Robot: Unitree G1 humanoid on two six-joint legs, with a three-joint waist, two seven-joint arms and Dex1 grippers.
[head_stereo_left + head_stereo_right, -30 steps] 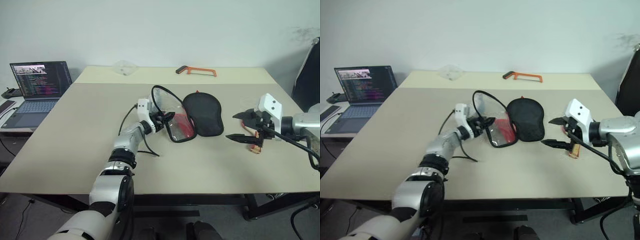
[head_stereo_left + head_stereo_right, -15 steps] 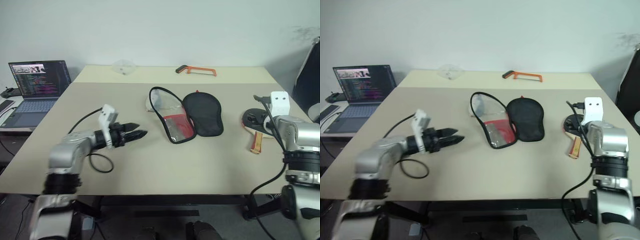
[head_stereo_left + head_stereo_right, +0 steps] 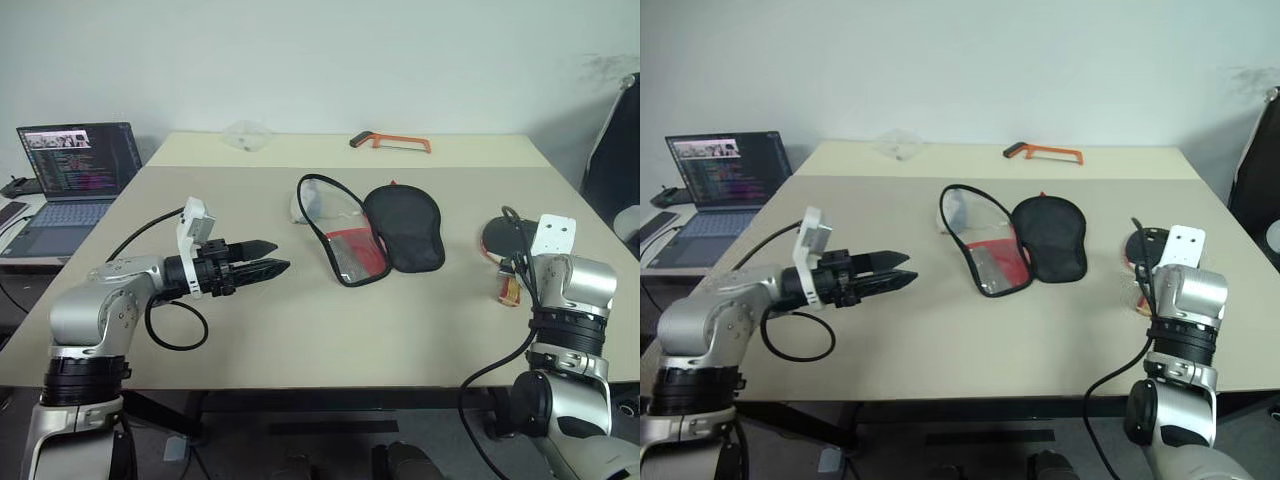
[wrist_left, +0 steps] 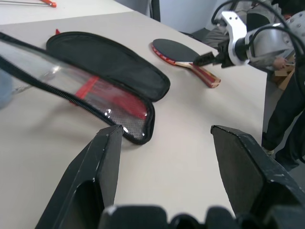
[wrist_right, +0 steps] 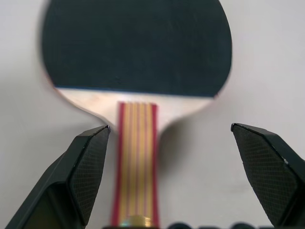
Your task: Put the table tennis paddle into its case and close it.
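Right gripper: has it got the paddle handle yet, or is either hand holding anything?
Nothing is held. The right gripper is open, straddling the paddle handle without touching; the left gripper is open and empty.

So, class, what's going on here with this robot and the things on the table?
The robot is working on packing a table tennis paddle into its case. The case lies unzipped and spread open mid-table, with nothing in it. The paddle lies flat near the table's right edge. The right gripper hangs open straight above the paddle's handle, not gripping it. The left gripper is open and empty, held off to the left of the case, pointing towards it.
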